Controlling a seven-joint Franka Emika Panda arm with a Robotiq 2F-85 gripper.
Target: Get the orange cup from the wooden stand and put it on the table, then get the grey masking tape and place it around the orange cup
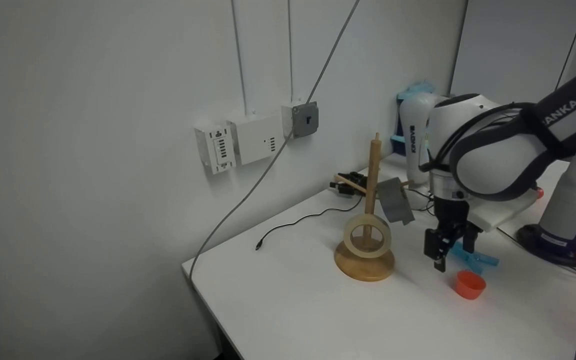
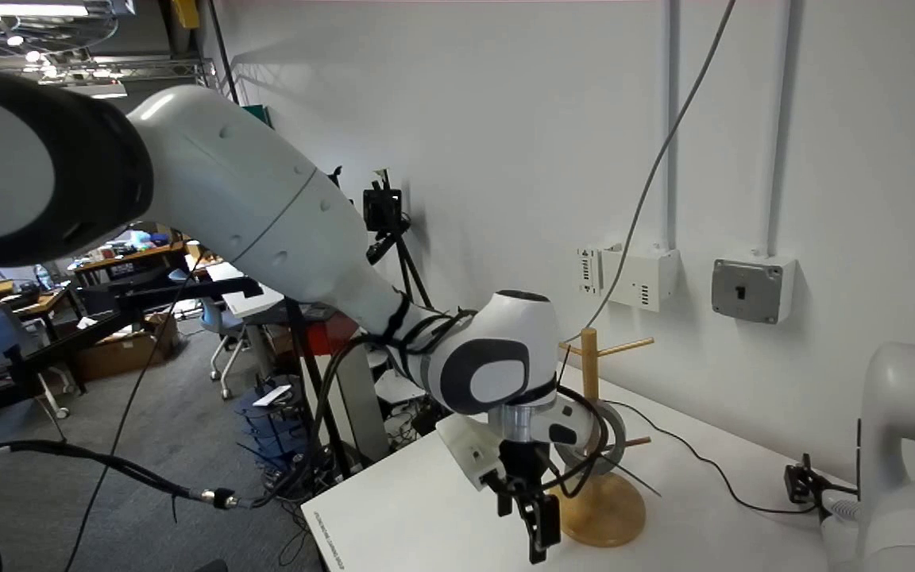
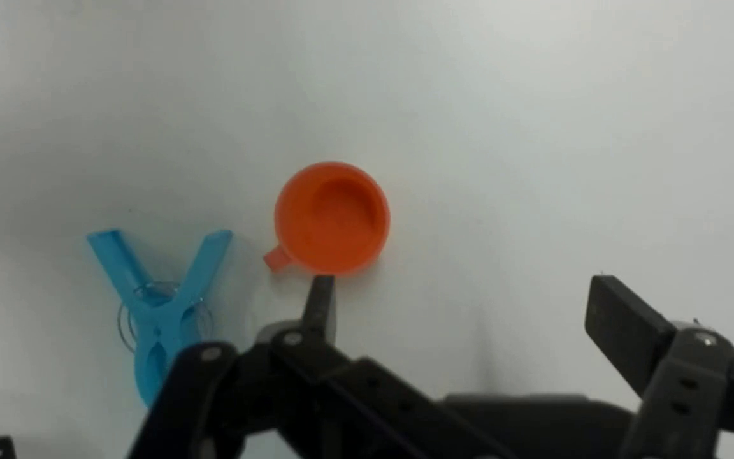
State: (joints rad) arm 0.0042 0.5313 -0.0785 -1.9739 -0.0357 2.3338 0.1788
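We judge the orange cup (image 1: 470,285) placed on the bench (image 1: 308,320) near the wooden stand (image 1: 371,185); our spread jaws should next reach the stand's grey masking tape (image 1: 394,201).

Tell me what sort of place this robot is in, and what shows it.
Most likely a robotics lab: a second robot arm shares the scene, a tripod-mounted black device stands farther back, and cluttered desks show in the background.
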